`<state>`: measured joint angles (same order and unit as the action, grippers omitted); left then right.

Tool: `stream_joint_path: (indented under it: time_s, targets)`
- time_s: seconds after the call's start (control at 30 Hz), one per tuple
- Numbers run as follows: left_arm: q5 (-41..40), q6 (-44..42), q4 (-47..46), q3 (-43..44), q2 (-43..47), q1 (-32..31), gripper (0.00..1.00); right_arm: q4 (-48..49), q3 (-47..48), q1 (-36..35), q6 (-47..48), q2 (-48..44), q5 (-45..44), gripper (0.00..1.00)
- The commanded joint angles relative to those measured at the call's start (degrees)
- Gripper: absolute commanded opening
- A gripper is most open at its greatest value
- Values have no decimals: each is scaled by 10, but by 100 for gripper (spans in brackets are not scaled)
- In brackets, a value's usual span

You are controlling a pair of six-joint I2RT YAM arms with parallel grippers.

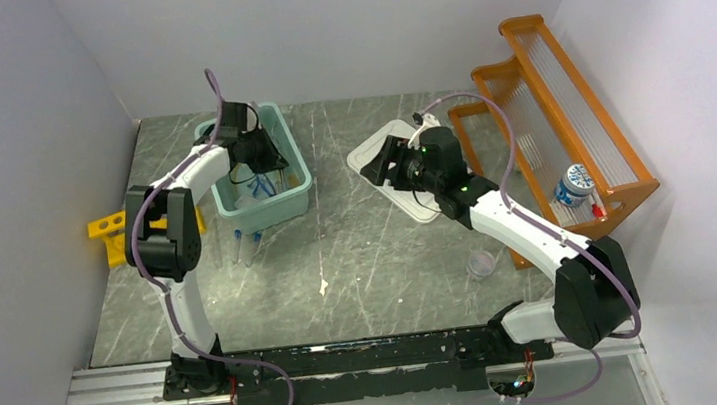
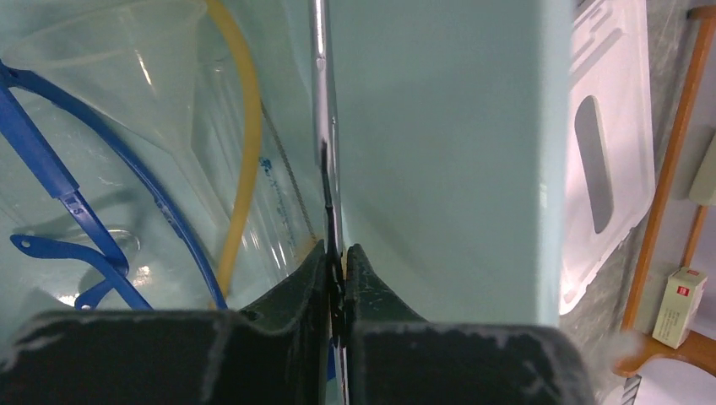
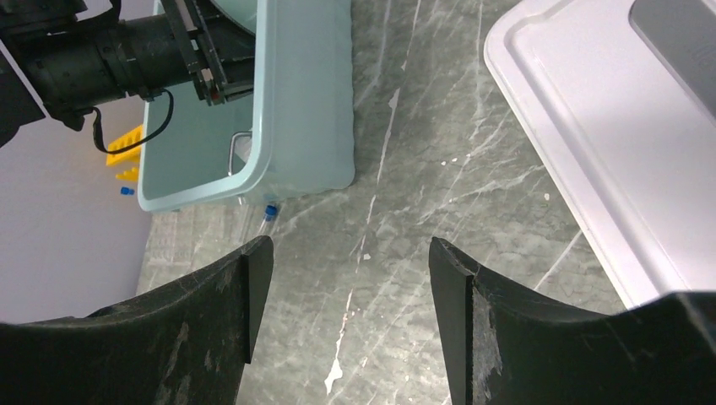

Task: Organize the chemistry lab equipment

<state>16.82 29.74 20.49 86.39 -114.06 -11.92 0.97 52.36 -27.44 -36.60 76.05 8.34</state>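
Note:
My left gripper [image 1: 257, 151] hangs inside the teal bin [image 1: 294, 184]. In the left wrist view it [image 2: 336, 251] is shut on the silver forceps [image 2: 320, 93], seen edge-on along the bin's inner wall [image 2: 439, 143]. A blue plastic object [image 2: 51, 177], a tan tube [image 2: 245, 143] and a clear funnel [image 2: 143, 76] lie in the bin. My right gripper [image 1: 386, 164] is open and empty above the bare table [image 3: 346, 253], near the white lid [image 3: 583, 143]. Test tubes [image 1: 246, 242] lie in front of the bin. The yellow rack [image 1: 109, 235] stands at the left. A clear cup [image 1: 482, 263] sits near the right arm.
The large orange shelf [image 1: 564, 90] stands at the back right with a white-and-blue bottle [image 1: 572, 185] on it. A blue-capped tube [image 3: 268, 211] lies at the bin's near corner [image 3: 287, 110]. Walls close in on the left, back and right.

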Motion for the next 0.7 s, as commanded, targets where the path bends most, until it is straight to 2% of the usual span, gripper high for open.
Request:
stream_joint_path:
  time_s: [0.0,0.27,0.47,0.67]
  targets:
    - [12,30,-49,-18,-9,-9,12,18,-6,4,5,7,3,71]
    - [-14,2,-21,2,1,-13,37,15,-5,4,9,11,-1,71]
    - [-58,-56,65,56,44,-16,50,18,4,2,22,22,8,71]
    - [-100,-110,119,71,106,-10,66,15,13,-3,38,37,27,71]
